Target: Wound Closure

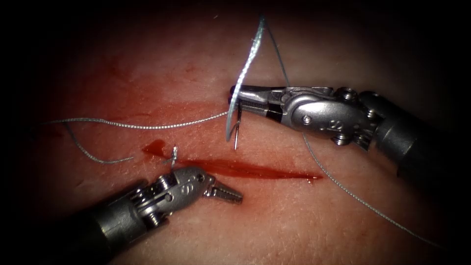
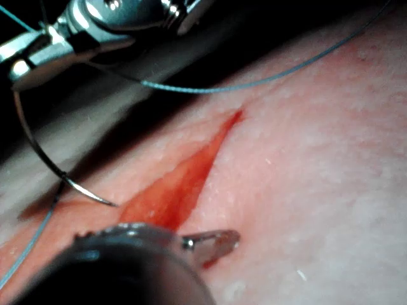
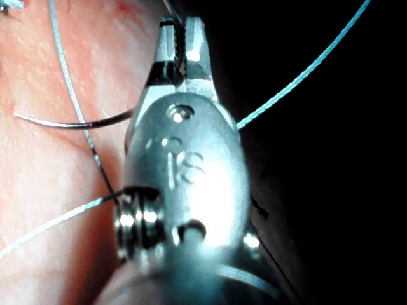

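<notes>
The cut (image 1: 245, 169) runs across the tissue (image 1: 294, 216), wet with red fluid, and also appears in the left wrist view (image 2: 184, 184). A knotted stitch (image 1: 172, 156) sits near its left end. My right tool (image 1: 234, 98) is shut on the curved needle (image 1: 228, 122) toward its back end. The needle hangs free above the tissue on the cut's far side, its point downward and outside the tissue. I see the needle (image 2: 38, 149) and right tool (image 2: 19, 63) again in the left wrist view, and both (image 3: 63, 122) (image 3: 181, 38) in the right wrist view. My left tool (image 1: 233, 195) (image 2: 219, 243) lies on the cut's near side, shut and holding nothing.
Thread (image 1: 147, 126) runs left from the needle across the tissue, with a loose tail (image 1: 93, 156) at the left. Another strand (image 1: 363, 201) trails down to the right under the right tool. A strand (image 1: 277, 54) rises behind the right tool.
</notes>
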### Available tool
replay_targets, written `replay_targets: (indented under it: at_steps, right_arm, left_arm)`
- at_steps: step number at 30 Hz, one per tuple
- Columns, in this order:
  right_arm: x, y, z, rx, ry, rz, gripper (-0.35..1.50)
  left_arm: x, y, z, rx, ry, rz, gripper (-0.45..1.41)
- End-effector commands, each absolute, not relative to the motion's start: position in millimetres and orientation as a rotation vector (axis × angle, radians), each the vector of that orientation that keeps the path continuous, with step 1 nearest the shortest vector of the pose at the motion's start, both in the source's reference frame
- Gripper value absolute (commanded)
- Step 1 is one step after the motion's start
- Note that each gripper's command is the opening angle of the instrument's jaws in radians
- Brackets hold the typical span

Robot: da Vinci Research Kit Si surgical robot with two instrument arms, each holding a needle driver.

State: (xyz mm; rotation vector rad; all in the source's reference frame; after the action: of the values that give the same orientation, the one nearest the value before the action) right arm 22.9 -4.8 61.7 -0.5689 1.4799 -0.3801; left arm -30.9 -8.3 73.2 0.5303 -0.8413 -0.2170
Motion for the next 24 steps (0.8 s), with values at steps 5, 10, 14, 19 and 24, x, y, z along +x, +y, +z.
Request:
replay_targets:
  at_steps: [5, 10, 14, 19, 24]
  right_arm:
    - [24.0, -4.6, 61.8, -0.573, 1.472, -0.398, -0.35]
    - [24.4, -6.1, 63.1, -0.568, 1.474, -0.427, -0.35]
    - [24.3, -6.4, 63.0, -0.571, 1.47, -0.425, -0.35]
    - [24.2, -6.6, 62.8, -0.562, 1.467, -0.414, -0.35]
    - [24.3, -6.9, 62.6, -0.54, 1.493, -0.296, -0.35]
  left_arm:
    - [-31.4, -7.3, 72.8, 0.524, -0.846, -0.216, -0.45]
    - [-31.3, -7.3, 72.7, 0.525, -0.846, -0.215, -0.45]
    - [-31.4, -7.3, 72.8, 0.524, -0.846, -0.215, -0.45]
    - [-31.3, -7.4, 72.8, 0.527, -0.846, -0.213, -0.45]
    - [-30.8, -7.8, 73.1, 0.525, -0.823, -0.202, -0.45]
